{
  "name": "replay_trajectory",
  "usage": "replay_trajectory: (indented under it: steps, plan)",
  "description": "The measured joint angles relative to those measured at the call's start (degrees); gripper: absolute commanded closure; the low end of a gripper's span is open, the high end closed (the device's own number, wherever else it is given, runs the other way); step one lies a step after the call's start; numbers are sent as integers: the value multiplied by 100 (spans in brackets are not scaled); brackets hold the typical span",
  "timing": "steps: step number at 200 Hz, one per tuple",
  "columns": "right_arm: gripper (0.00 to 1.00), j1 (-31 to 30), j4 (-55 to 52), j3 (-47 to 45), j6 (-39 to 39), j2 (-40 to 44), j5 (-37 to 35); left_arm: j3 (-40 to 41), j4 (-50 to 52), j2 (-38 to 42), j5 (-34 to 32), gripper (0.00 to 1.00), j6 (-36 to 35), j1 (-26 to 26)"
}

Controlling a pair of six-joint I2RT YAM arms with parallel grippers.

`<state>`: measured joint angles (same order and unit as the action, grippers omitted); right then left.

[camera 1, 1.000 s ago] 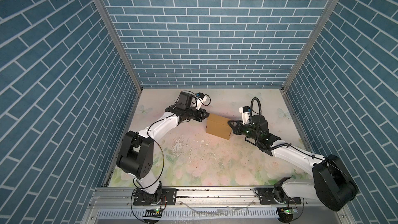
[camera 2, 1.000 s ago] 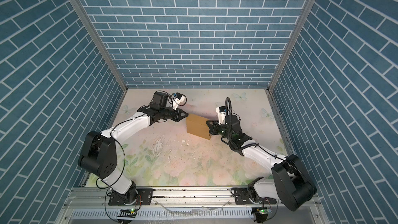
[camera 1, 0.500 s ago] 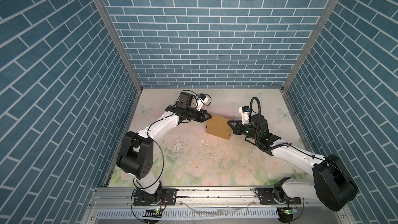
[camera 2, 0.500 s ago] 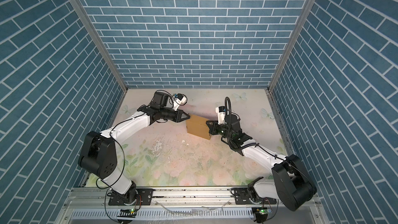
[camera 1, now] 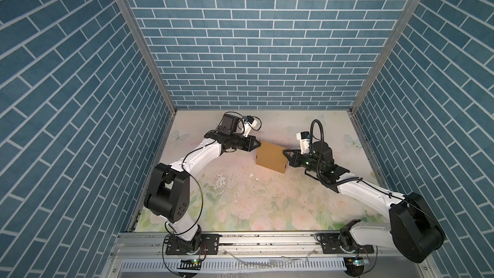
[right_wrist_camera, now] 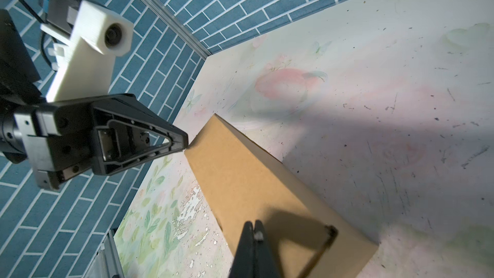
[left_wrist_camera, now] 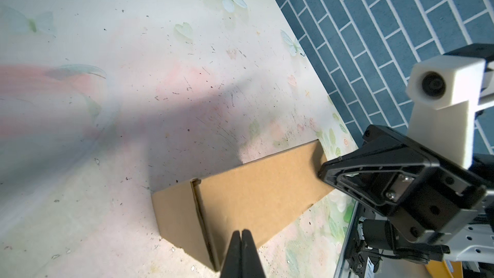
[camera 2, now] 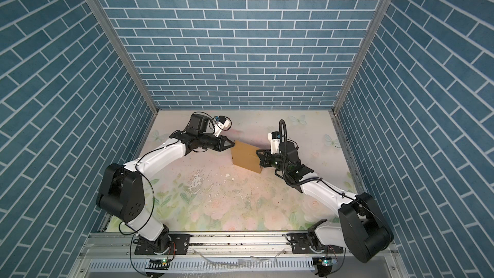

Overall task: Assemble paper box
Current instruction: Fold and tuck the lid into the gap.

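The paper box [camera 1: 271,156] [camera 2: 246,160] lies on the bench [camera 1: 240,201] in the rear half of the work area, between the two arms. In both top views we see it as a closed, plain tan rectangular block, turned slightly askew to the back wall [camera 1: 254,49].

The left fingers [camera 1: 258,144] [camera 2: 233,143] are pressed together and hold nothing. Their tip points at the upper edge of the box on its left end. In the right wrist view, the tip of the left fingers [right_wrist_camera: 184,140] sits right at the top corner of the box [right_wrist_camera: 248,183]. We cannot tell whether it touches or stands just beside. In the left wrist view, the closed left fingers [left_wrist_camera: 242,234] lie over the box [left_wrist_camera: 254,196], close to a folded seam that runs across its top.

The right fingers [camera 1: 285,153] [camera 2: 258,153] are also together and hold nothing. Their tip meets the top edge of the box on its right end. In the right wrist view, the right fingers [right_wrist_camera: 254,227] are over the top panel and cast a shadow on it. In the left wrist view, the tip of the right fingers [left_wrist_camera: 322,169] is at the far end of the box.

A small tab shows at the box corner nearest the right arm.
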<state>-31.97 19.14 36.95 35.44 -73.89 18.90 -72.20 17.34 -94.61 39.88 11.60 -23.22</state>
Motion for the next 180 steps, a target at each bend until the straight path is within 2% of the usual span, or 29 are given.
replay_trajectory:
  steps: [45, 73, 102, 126, 148, 180]
  plan:
    - [100, 2, -507, 254, -214, 22, -4, 203, -138, -63, -140, 100, 0, 7]
    - [86, 31, -1141, 584, -549, 24, 2, 339, -470, -57, -114, 100, 15, 11]
    - [60, 87, -1884, 1121, -1139, 24, 37, 271, -354, -55, -153, 100, -74, 13]
    - [45, 92, -2618, 1775, -1904, 11, -4, 131, -72, -55, -234, 99, -144, 52]
    - [36, 96, -3259, 2457, -2846, -94, -17, 63, 175, -24, -284, 96, -223, 162]
    - [32, 96, -4009, 3073, -4140, -546, 83, 79, 260, 118, -319, 85, -339, 442]
